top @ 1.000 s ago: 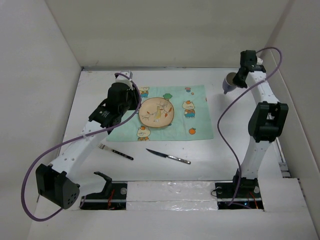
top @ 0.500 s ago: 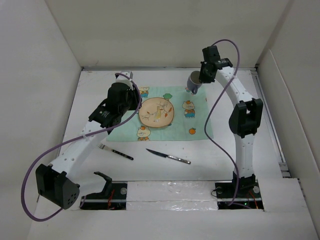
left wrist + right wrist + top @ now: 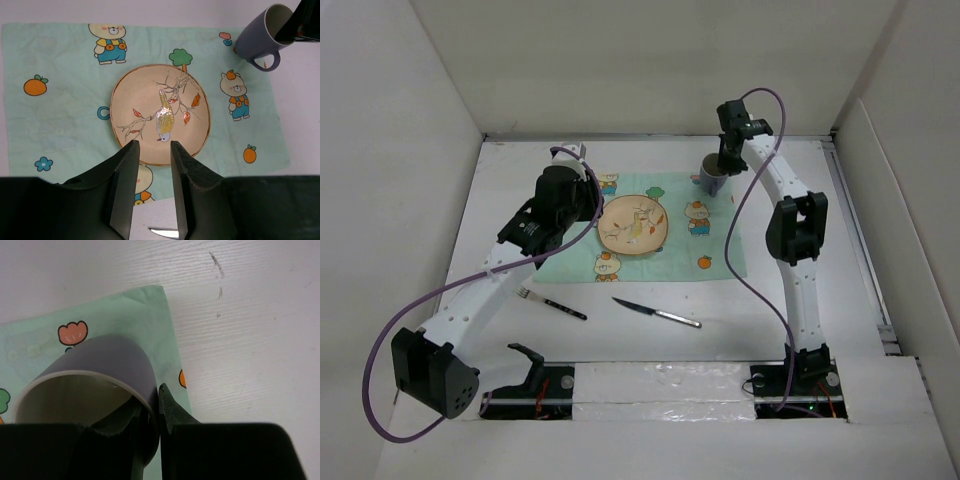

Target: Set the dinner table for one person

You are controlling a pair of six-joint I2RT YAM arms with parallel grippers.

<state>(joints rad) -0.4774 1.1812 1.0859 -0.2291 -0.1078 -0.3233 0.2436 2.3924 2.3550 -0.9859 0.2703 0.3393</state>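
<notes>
Dinner table [image 3: 640, 345]: a white top walled on the left, far and right sides, with both arm bases at its near edge.
Placemat [image 3: 675, 255]: mint cloth lying flat in the far middle of the table, a bare white strip showing on every side of it.
Plate [image 3: 160, 112]: sits left of the mat's centre, wholly inside the mat's edges.
Mug [image 3: 110, 357]: grey-blue and tilted, above the mat's far right corner; whether its base touches the cloth cannot be told.
Right gripper [image 3: 150, 400]: clamped on the mug's rim, one finger inside the wall and one outside.
Left gripper [image 3: 155, 147]: fingers parted with nothing between them, hanging above the plate's far left rim.
Fork [image 3: 550, 302]: on bare table just off the mat's near left corner.
Knife [image 3: 657, 313]: on bare table near the mat's near edge, well apart from the fork.
Open room: the widest bare stretch lies right of the mat, toward the right wall.
</notes>
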